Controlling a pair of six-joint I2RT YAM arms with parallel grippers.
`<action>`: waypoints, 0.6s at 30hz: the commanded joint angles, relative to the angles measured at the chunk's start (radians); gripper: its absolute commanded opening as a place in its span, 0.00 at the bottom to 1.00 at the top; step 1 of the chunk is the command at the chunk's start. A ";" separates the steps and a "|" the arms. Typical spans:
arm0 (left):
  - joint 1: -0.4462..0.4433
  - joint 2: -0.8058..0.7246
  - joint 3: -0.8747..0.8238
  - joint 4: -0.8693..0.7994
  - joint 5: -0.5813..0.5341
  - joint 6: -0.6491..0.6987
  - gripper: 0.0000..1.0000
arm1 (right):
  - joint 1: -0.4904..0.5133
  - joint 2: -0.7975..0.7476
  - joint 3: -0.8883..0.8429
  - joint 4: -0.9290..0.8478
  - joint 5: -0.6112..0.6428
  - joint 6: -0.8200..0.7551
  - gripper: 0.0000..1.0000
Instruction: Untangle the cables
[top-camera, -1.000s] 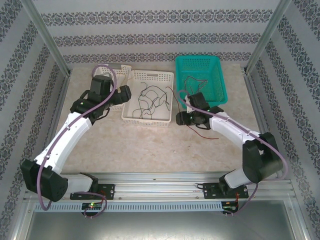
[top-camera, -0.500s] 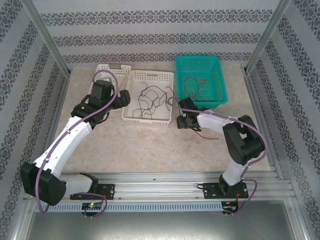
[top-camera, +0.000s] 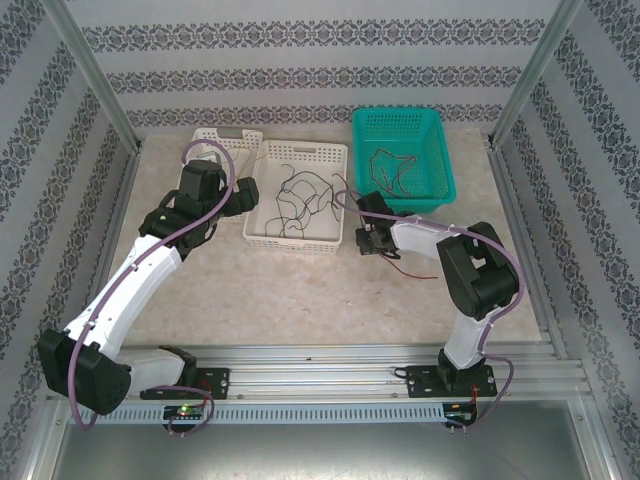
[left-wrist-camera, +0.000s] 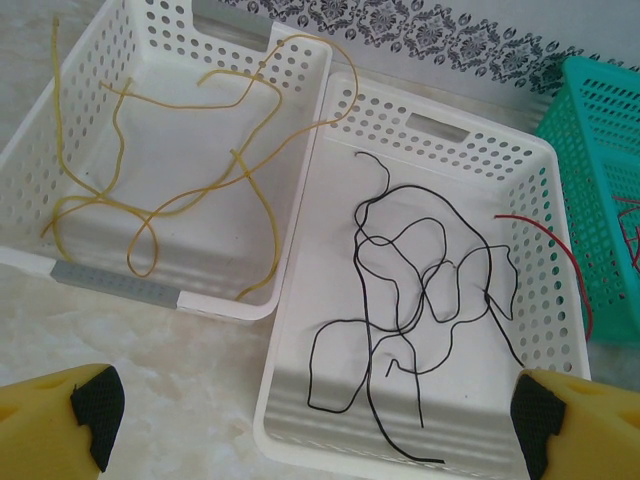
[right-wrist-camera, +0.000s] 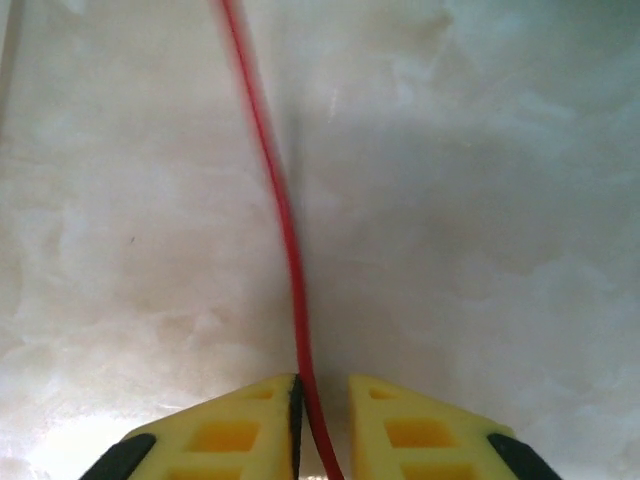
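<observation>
The marbled desk (top-camera: 300, 290) carries a small white basket (top-camera: 245, 138), a larger white basket (top-camera: 293, 241) and a teal basket (top-camera: 443, 165); a red cable (top-camera: 408, 269) lies before the teal one.

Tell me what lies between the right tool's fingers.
The red cable runs through the narrow gap of the right tool, hugging one finger, with the table beneath. The right wrist view shows it.

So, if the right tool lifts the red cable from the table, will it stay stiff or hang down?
Probably it hangs limp: the red cable is thin and lies in a loose curve on the table. It looks light, so it should lift easily. Being so thin, it might slip out of the right tool.
</observation>
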 joint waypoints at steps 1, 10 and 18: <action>-0.009 -0.023 -0.004 0.032 -0.023 0.022 1.00 | -0.005 0.000 -0.038 0.019 -0.043 0.005 0.11; -0.010 -0.024 -0.008 0.032 -0.024 0.023 1.00 | 0.016 -0.221 -0.070 -0.044 -0.117 -0.007 0.00; -0.009 -0.021 -0.005 0.033 -0.013 0.018 1.00 | 0.076 -0.524 0.000 -0.196 -0.126 0.001 0.00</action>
